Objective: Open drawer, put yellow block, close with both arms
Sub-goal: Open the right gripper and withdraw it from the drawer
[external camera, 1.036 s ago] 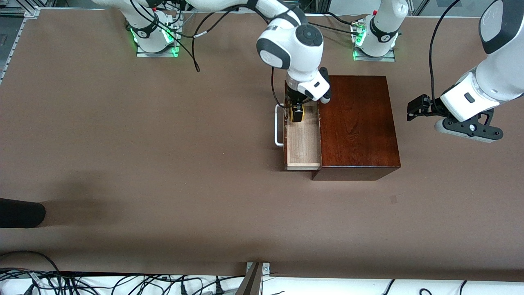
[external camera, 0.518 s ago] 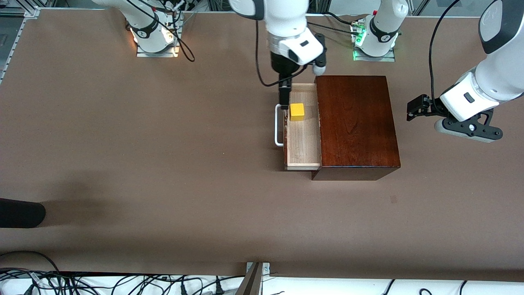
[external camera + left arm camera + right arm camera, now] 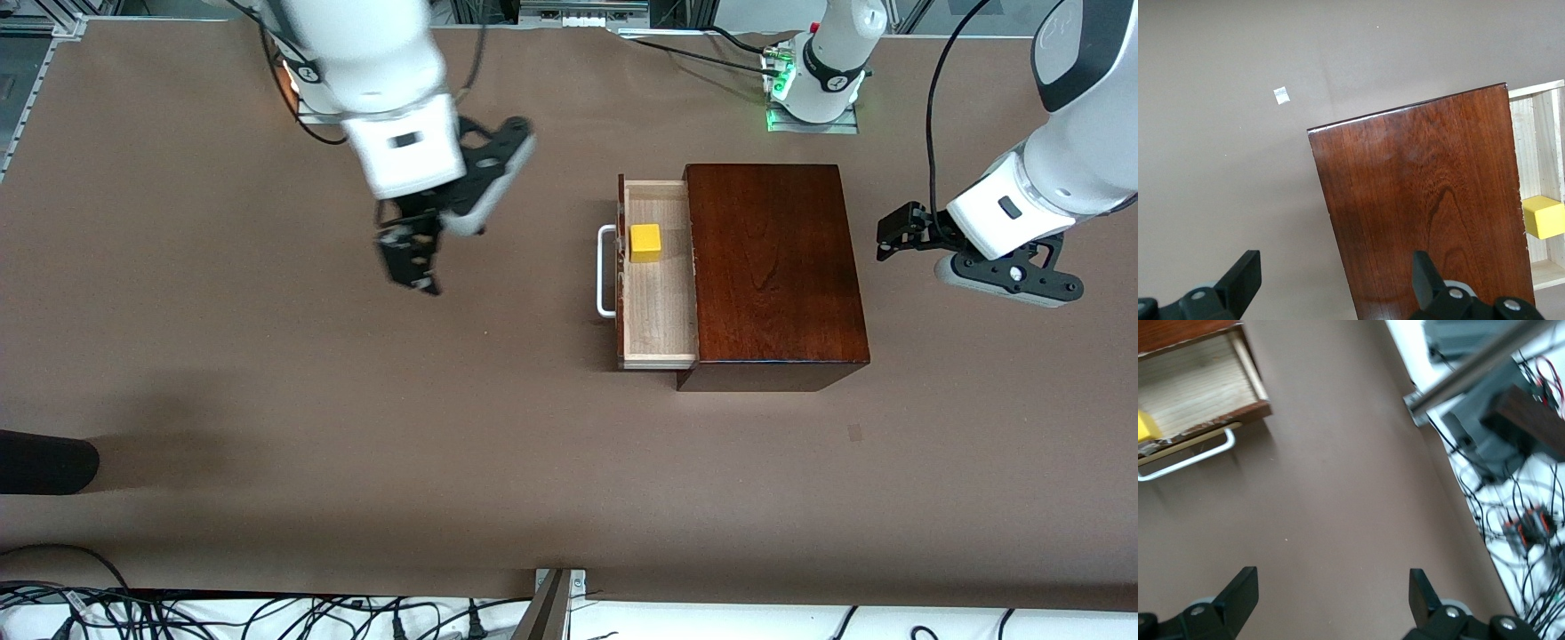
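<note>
The small bright yellow cube (image 3: 645,243) is seen lying in the pale light-wood drawer tray (image 3: 660,311), which is pulled out of the glossy mahogany box (image 3: 772,267); its white U-shaped metal handle (image 3: 605,272) faces the right arm's end of the table. The placing step is judged done and the closing step is in hand.

The right gripper (image 3: 411,259) is held over bare brown table (image 3: 267,356), well apart from the drawer, with jaws spread wide and nothing between them. In the right wrist view the drawer front and handle are seen off to one side of the open jaws, not between them.

The left gripper (image 3: 898,233) is held over the table beside the box, at the left arm's end. Its jaws are spread wide and empty, with the box corner seen between them in the left wrist view.

Next, the right gripper is probably to be brought against the drawer front and the left against the box to brace it.

Part of the cube is cut off in both wrist views. The right gripper is blurred in the front view.
</note>
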Action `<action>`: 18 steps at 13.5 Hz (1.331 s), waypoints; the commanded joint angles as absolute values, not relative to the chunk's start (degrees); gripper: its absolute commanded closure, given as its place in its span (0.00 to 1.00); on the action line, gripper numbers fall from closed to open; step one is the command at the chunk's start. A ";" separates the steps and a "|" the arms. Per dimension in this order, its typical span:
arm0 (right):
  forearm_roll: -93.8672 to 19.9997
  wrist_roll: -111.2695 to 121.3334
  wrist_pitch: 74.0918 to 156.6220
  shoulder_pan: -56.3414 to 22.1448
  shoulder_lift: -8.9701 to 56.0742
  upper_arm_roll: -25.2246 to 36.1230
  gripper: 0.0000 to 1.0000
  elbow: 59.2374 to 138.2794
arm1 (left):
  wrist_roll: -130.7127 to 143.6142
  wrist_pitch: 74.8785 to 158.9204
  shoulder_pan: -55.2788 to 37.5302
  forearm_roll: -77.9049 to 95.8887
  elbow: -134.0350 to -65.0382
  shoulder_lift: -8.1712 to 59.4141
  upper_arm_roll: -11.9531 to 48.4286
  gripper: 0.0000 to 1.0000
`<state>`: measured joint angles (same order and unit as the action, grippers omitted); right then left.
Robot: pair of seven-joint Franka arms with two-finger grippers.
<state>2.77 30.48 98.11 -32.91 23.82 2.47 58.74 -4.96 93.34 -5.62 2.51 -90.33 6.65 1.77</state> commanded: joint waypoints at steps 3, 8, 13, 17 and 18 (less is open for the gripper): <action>-7.71 30.59 91.95 -24.79 20.13 8.58 0.00 60.64 | -4.92 91.76 -6.59 2.81 -88.07 7.56 1.67 0.00; -12.48 29.88 88.60 -23.38 13.56 17.66 0.00 68.61 | -4.83 91.76 -6.59 2.81 -88.07 7.47 1.67 0.00; -5.98 25.15 89.91 -21.36 6.78 17.49 0.00 81.45 | -4.75 91.76 -6.68 2.90 -88.07 7.56 1.76 0.00; -2.29 21.46 97.10 -16.72 2.65 12.50 0.00 92.34 | -4.31 91.67 -9.66 2.90 -87.02 7.56 1.85 0.00; -2.20 19.36 98.86 -14.44 1.51 10.39 0.00 94.98 | -3.70 91.32 -9.93 2.81 -86.66 7.56 1.93 0.00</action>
<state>-3.62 23.31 94.70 -18.49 6.64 15.23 86.92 -4.69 93.34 -8.81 2.51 -89.87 6.65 1.96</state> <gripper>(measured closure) 0.000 0.000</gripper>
